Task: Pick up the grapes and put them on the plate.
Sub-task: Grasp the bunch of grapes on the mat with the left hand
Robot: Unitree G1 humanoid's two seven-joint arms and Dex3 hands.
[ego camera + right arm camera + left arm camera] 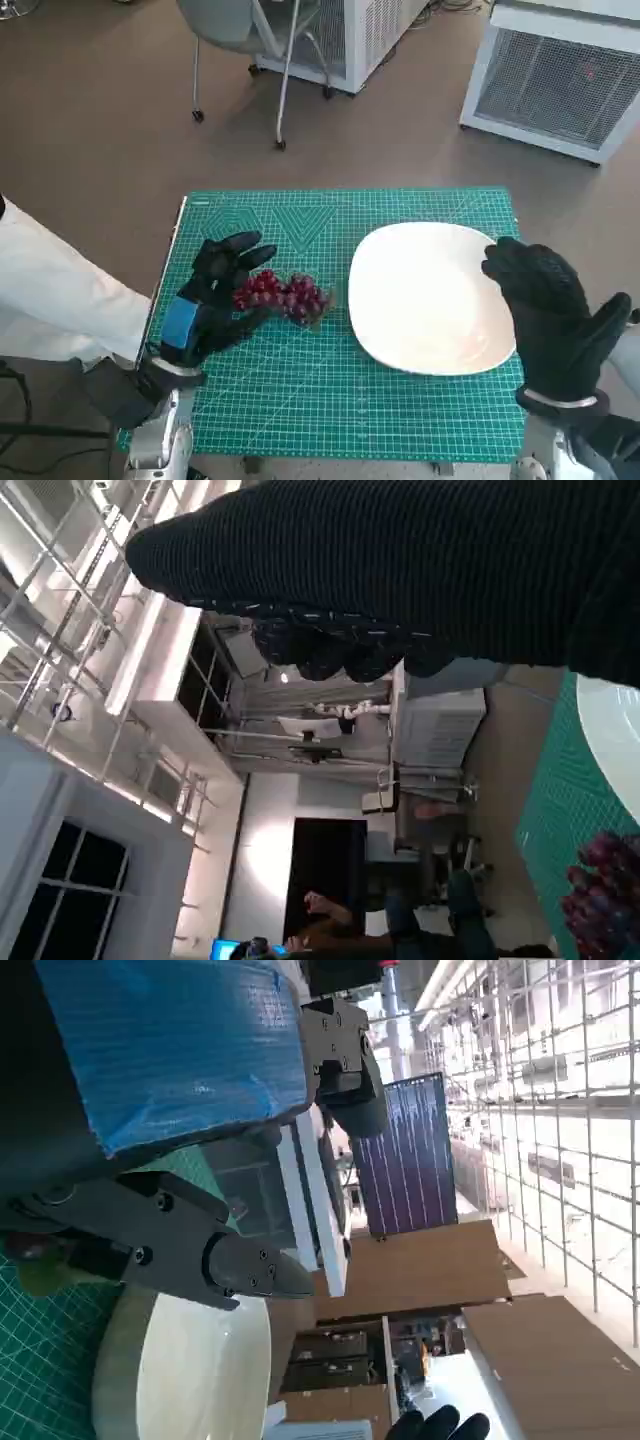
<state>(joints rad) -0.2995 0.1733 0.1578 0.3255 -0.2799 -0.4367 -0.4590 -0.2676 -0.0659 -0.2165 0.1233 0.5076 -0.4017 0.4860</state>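
Grapes: the dark red bunch of grapes [283, 294] is seen on the green cutting-mat surface [330, 420], toward its left edge, not lifted.
Left hand [210, 300]: fingers are spread wide above the bunch; it is not gripped yet.
Plate: the white round plate [430, 300], toward the right edge, is not yet loaded.
Right hand [550, 315]: fingers are spread, nothing is held.
Left: grasping, carrying, placing.

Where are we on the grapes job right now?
Early. Done: the left hand is above the grapes on the green mat, not yet down around the bunch. In hand: the reach down to them; it does not hold them yet. Left: grip, lift and carry them to the plate, which is bare. The right hand hovers at its rim.
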